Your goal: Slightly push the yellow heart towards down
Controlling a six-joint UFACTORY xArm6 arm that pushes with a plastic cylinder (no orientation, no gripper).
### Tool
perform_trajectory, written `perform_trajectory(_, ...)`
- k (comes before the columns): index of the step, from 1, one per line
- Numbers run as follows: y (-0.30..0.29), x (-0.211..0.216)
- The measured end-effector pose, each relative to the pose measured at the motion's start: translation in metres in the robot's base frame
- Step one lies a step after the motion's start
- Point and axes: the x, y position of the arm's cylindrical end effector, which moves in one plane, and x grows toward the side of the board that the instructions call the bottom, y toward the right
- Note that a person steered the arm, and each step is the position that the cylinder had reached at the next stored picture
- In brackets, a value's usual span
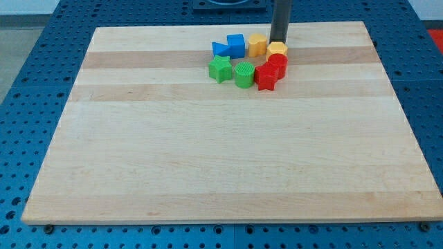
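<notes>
Camera view: my tip just above the yellow hexagon.

yellow hexagon, dark rod

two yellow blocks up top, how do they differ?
Position: the yellow block directly below my tip, the yellow hexagon, lies toward the view's right; the other yellow block sits to its left.
Neighbours: the yellow hexagon touches a red block below it; the other yellow block sits beside the blue cube.
Visibility: the rod hides the hexagon's top edge; the other shows fully.
Shared: same yellow, similar size.
</notes>
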Motion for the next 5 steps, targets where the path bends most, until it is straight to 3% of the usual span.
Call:
perform_trajectory(1,0.007,-0.007)
perform_trajectory(2,0.003,-0.046)
perform_trajectory(4,-0.083,-0.061)
perform_trajectory(5,-0.098,-0.053)
